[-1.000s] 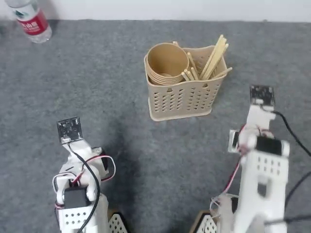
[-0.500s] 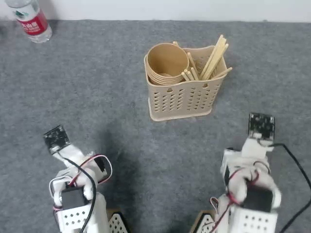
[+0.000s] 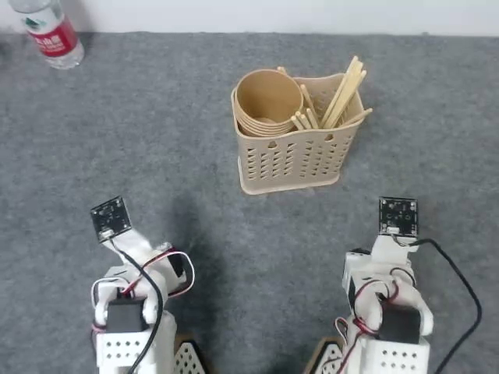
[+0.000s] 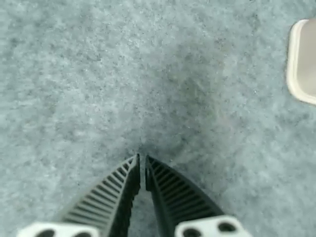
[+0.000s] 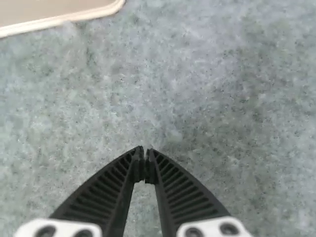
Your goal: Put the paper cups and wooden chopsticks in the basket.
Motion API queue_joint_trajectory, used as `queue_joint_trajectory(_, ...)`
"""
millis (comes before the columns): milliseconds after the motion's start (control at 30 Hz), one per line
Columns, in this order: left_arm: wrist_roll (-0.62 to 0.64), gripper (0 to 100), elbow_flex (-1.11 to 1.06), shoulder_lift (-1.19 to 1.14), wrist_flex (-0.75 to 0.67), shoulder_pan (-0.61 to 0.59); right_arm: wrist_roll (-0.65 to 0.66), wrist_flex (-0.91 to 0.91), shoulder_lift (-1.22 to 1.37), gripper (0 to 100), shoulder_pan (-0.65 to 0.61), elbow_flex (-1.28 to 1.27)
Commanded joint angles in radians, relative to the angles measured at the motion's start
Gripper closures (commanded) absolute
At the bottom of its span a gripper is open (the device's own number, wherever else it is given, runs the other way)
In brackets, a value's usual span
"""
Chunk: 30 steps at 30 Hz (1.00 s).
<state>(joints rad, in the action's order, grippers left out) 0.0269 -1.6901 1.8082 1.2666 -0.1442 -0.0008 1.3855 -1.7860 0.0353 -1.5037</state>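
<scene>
High view:
- Basket (image 3: 292, 160), beige with slotted walls, stands upright on the grey mat (image 3: 156, 140), upper centre of frame.
- Paper cups (image 3: 269, 97) are nested in one stack, upright, mouth up, in the left half of the basket.
- Chopsticks (image 3: 343, 89) are bundled in the right half of the basket. They lean toward the upper right and their ends stick out above the rim. Some shorter ends lie against the cup stack.
- No cup or chopstick is lying loose on the mat.
- Water bottle (image 3: 51, 35) with a red label is at the upper left corner, well apart from the basket.
- Left arm (image 3: 129, 312) is folded back at the lower left and right arm (image 3: 386, 312) at the lower right. Both are well clear of the basket.

Left wrist view:
- Left claw (image 4: 141, 160) hangs over bare mat.
- Its jaws are drawn together with only a thin slit between the tips, and nothing is held.
- A beige corner of the basket (image 4: 303, 64) shows at the frame edge, apart from the claw.

Right wrist view:
- Right claw (image 5: 143, 152) hangs over bare mat.
- Its tips are touching and it holds nothing.
- A beige edge of the basket (image 5: 54, 12) shows farther off.
</scene>
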Motion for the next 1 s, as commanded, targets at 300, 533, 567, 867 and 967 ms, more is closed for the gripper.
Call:
queue_joint_trajectory(300, -0.218, 98, 0.007, 0.009, -0.006, 0.018, -0.015, -0.013, 0.007, 99.1, -0.038, 0.005)
queue_joint_trajectory(533, -0.361, 98, 0.007, 0.008, 0.002, 0.012, -0.008, -0.013, 0.007, 99.1, -0.071, 0.005)
queue_joint_trajectory(567, -0.367, 98, 0.007, 0.008, 0.002, 0.012, -0.008, -0.013, 0.007, 99.1, -0.071, 0.005)
queue_joint_trajectory(867, -0.626, 98, 0.007, 0.008, 0.041, 0.012, -0.006, -0.013, 0.007, 99.1, -0.071, 0.005)
queue_joint_trajectory(967, -0.621, 98, 0.007, 0.008, 0.041, 0.012, -0.006, -0.013, 0.007, 99.1, -0.076, 0.005)
